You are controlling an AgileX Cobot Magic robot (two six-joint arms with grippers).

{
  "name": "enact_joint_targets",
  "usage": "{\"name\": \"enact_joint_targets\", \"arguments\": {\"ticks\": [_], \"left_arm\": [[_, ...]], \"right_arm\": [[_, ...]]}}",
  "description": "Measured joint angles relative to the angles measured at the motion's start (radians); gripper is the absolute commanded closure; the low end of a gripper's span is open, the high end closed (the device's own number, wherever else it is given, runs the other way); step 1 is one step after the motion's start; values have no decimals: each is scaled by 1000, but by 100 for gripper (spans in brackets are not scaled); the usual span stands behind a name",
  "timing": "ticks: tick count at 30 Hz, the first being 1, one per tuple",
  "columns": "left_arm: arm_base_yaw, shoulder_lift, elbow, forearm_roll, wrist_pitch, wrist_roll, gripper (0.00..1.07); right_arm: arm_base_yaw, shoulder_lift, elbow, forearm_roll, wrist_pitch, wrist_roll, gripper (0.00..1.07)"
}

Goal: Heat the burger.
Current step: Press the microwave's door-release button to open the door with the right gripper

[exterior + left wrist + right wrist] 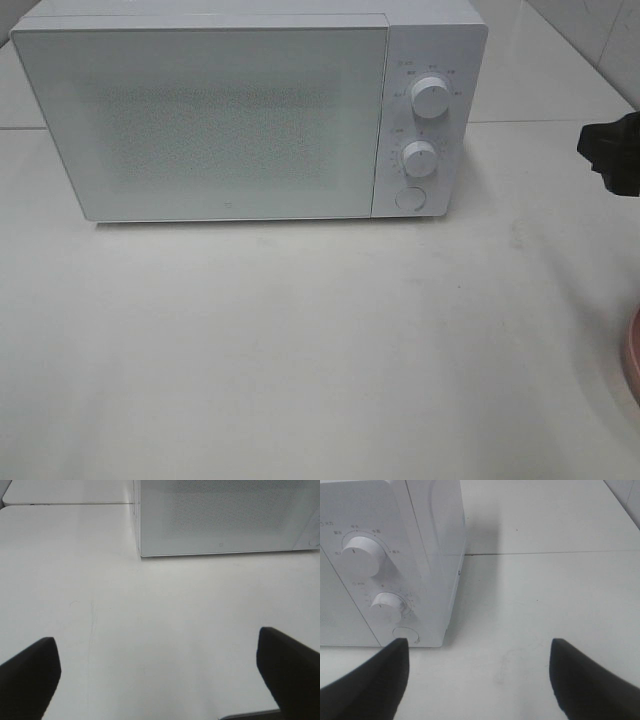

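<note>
The burger is out of view in every frame. The white microwave (230, 120) stands at the back of the table with its door shut; it also shows in the left wrist view (220, 515) and the right wrist view (420, 555). My left gripper (159, 677) is open and empty, above the bare table in front of the microwave's left corner. My right gripper (480, 680) is open and empty, above the bare table to the right of the microwave. A black part of my right arm (612, 155) shows at the right edge.
The panel has an upper knob (431, 98), a lower knob (420, 158) and a round door button (409, 198). The rim of a pink plate (633, 355) shows at the right edge. The table (300, 340) is white.
</note>
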Motion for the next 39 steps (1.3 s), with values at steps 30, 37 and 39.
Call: {"name": "enact_joint_targets", "arguments": {"ticks": [30,37,39], "left_arm": [[0,0,0,0,0,0,7],[0,0,0,0,0,0,7],[0,0,0,0,0,0,7]], "right_arm": [[491,458,1,565,-577,-370,32],[611,575,2,698,-699,-370,32],[623,590,2,712,-712,-370,32]]}}
